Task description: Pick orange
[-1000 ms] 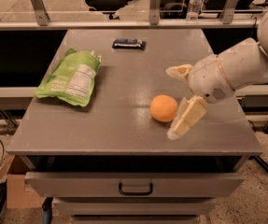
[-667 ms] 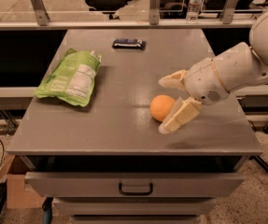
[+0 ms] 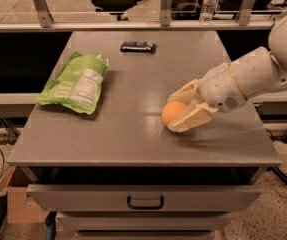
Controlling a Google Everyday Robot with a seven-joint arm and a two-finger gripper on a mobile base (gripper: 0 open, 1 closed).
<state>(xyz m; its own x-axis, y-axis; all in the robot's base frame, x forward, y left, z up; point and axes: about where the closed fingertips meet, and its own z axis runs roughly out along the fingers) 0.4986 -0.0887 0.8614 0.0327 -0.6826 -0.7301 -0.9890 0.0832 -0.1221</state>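
Clamping the orange between its 2 cream fingers, the gripper is reaching in from the orange's right, and the fruit is sitting on the gray cabinet top. A green snack bag is lying well left of the orange, and a small dark flat object is lying well behind it.

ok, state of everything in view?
end effector: low at the orange, table's right side; grip unclear.
orange: resting on the table.
green snack bag: lying flat, label up.
dark packet: flat, at the back.
water bottle: upright, behind the table.
top drawer: looks slightly ajar.
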